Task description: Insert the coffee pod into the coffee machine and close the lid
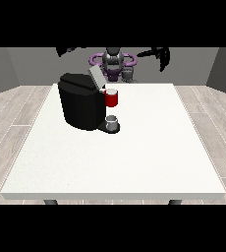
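Coffee machine [81, 106] sitting on the white table [134, 162], lid [95, 76] tilted up and open, red holder [112, 98] sticking out the front, small grey cup [112, 121] below on the base. No coffee pod spotted anywhere, maybe already in the holder, can't tell. Both hands raised well above and apart from everything: hand at the view's left [66, 49], hand at the view's right [161, 55], fingers too small to read. Main risk, probably: swinging down for the lid and clipping the machine, or knocking that cup.
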